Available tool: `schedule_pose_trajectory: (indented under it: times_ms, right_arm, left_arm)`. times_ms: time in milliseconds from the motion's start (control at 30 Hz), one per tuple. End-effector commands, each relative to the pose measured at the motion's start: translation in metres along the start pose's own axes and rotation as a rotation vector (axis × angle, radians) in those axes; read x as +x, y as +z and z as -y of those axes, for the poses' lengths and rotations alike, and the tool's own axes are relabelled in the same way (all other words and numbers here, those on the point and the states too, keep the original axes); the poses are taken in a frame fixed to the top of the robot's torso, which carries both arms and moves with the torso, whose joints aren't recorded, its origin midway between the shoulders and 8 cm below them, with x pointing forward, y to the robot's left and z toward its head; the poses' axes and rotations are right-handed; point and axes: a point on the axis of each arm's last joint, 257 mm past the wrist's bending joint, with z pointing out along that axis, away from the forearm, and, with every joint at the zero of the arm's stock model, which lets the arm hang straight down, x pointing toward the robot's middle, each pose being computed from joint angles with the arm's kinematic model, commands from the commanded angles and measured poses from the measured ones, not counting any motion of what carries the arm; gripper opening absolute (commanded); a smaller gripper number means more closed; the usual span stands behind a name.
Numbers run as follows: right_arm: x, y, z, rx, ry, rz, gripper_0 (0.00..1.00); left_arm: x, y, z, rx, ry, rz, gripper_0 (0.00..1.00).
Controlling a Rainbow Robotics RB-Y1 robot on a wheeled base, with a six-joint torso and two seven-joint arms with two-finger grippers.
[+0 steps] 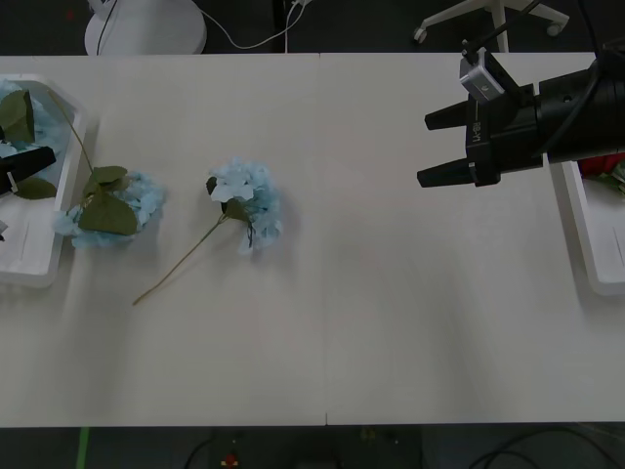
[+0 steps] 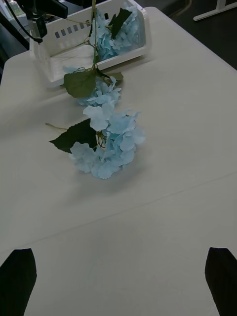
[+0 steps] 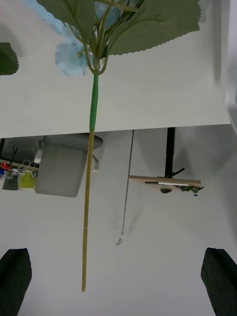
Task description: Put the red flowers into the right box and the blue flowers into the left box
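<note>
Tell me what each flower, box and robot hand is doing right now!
Blue flower mid-table: lying flat, loose.
Blue flower by the left box: lying half over its rim.
Left box: holds blue flowers.
Right box: holds something red.
Right gripper: open, empty.
Left gripper: open, over the left box.

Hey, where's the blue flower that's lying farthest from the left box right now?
In the front view that blue flower lies on the table, left of centre, just right of another blue flower beside the left box.
</note>
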Motion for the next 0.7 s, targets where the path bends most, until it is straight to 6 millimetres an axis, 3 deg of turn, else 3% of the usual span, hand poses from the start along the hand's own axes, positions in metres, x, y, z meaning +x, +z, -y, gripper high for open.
schedule_pose_trajectory:
  times_ms: [33, 300, 700]
  right_arm:
    - [-0.031, -0.002, -0.001, -0.002, -0.09, 0.04, 0.99]
    - [-0.031, -0.002, -0.001, -0.002, -0.09, 0.04, 0.99]
    - [-0.031, -0.002, -0.001, -0.002, -0.09, 0.04, 0.99]
  left_arm:
    - [-0.004, 0.007, -0.005, 0.025, 0.083, -0.006, 1.0]
    - [-0.019, 0.022, -0.004, 0.07, 0.125, 0.024, 1.0]
    - [-0.031, 0.055, -0.034, 0.036, 0.173, 0.046, 1.0]
